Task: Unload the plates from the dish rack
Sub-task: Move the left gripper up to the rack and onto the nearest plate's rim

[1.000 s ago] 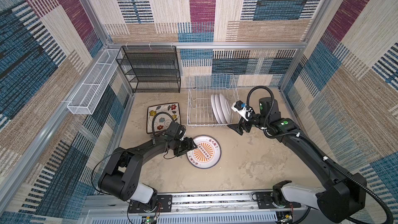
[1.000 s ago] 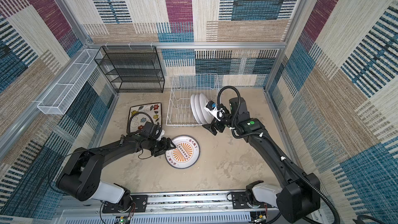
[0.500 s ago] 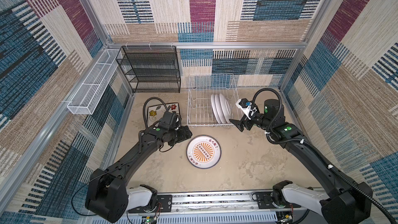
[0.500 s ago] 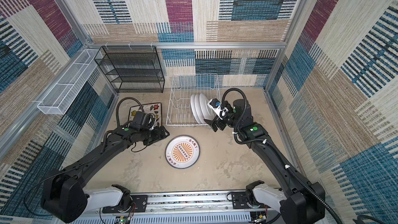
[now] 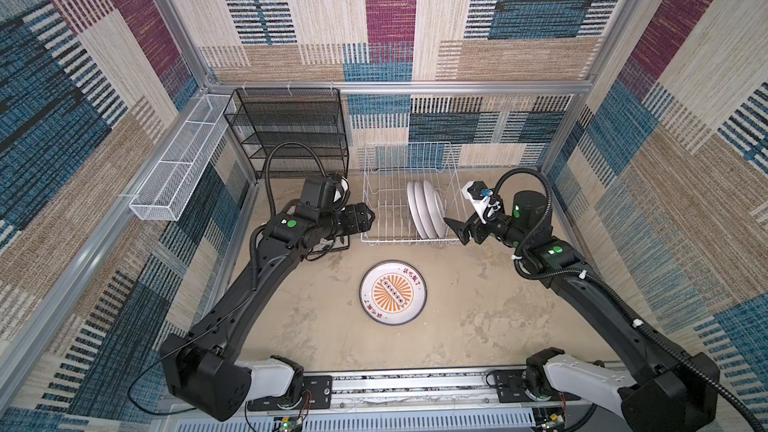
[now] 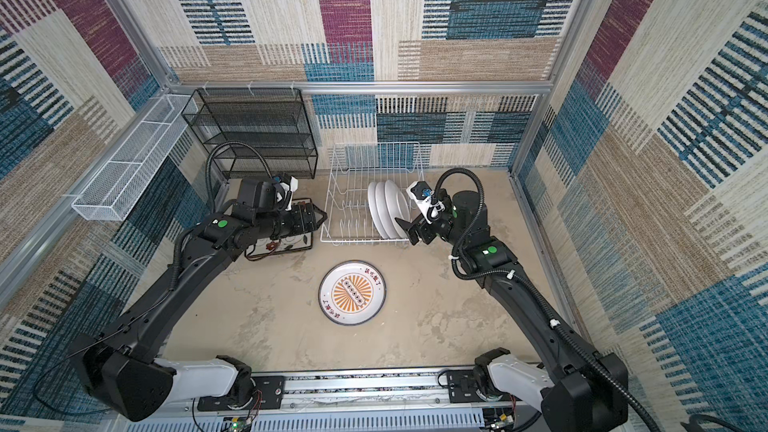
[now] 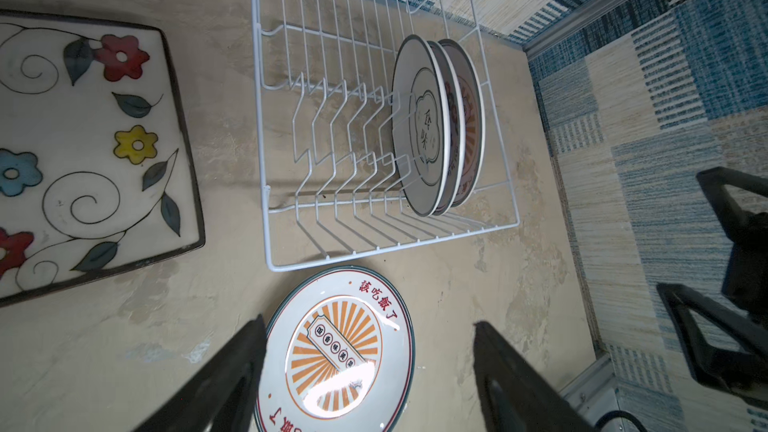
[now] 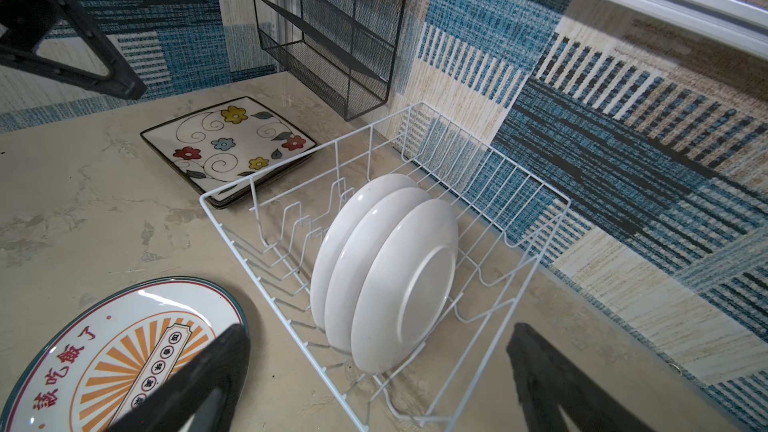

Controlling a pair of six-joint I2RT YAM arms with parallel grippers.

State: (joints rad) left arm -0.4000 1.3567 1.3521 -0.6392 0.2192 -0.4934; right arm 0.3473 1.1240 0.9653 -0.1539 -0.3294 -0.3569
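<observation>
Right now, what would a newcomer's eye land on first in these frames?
Three round white plates stand on edge at the right end of the dish rack, flanked by the open left gripper and open right gripper. An orange-sunburst plate lies flat on the table in front of the rack, and flowered square plates are stacked to its left.

Square plates (image 6: 291, 241) largely beneath the left arm (image 6: 216, 236); their number unclear
</observation>
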